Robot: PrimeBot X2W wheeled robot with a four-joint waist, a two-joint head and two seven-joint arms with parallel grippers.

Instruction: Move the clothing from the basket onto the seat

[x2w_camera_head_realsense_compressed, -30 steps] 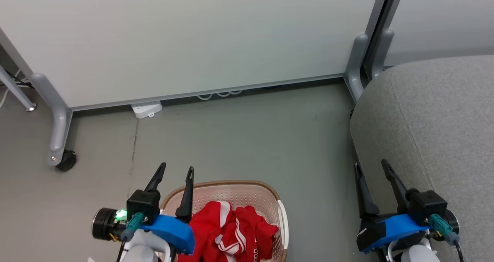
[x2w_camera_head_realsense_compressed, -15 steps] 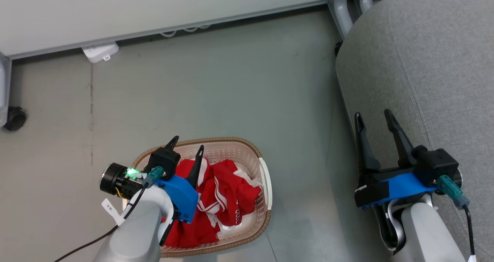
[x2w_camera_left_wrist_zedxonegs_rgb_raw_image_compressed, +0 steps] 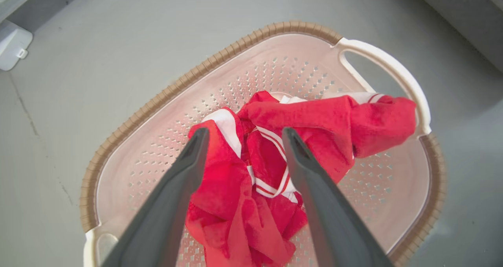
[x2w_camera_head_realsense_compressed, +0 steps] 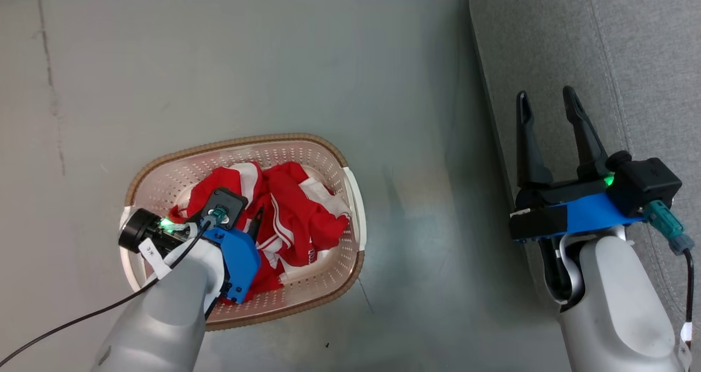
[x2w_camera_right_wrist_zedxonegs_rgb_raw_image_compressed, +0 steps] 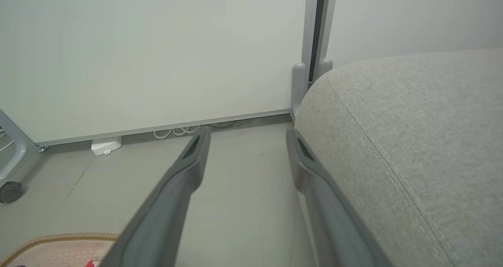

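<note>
Your left pincer (x2w_camera_head_realsense_compressed: 249, 218) is inside the mouth of the basket (x2w_camera_head_realsense_compressed: 235, 142), its two dark fingers spread apart with nothing clamped between them. In the left wrist view that pincer (x2w_camera_left_wrist_zedxonegs_rgb_raw_image_compressed: 244, 135) straddles a raised fold of the clothing (x2w_camera_left_wrist_zedxonegs_rgb_raw_image_compressed: 314, 117); you cannot tell from here whether the tips touch the fabric.

The clothing (x2w_camera_head_realsense_compressed: 290, 207) lies bunched in the basket (x2w_camera_left_wrist_zedxonegs_rgb_raw_image_compressed: 243, 43), red with white stripes and trim, and one sleeve-like end drapes toward the white side handle (x2w_camera_left_wrist_zedxonegs_rgb_raw_image_compressed: 389, 68). The heap covers the middle of the basket, and the perforated wall shows bare around it. The basket stands on the grey floor (x2w_camera_head_realsense_compressed: 328, 59), well apart from the seat (x2w_camera_head_realsense_compressed: 630, 59).

Your right pincer (x2w_camera_head_realsense_compressed: 546, 93) is open too, empty, held over the seat's near edge with its fingers pointing along that edge. In the right wrist view this pincer (x2w_camera_right_wrist_zedxonegs_rgb_raw_image_compressed: 247, 135) has one finger just beside the seat (x2w_camera_right_wrist_zedxonegs_rgb_raw_image_compressed: 412, 121), with the white partition panel (x2w_camera_right_wrist_zedxonegs_rgb_raw_image_compressed: 157, 54) ahead and a small white box (x2w_camera_right_wrist_zedxonegs_rgb_raw_image_compressed: 106, 145) on the floor at the panel's foot.
</note>
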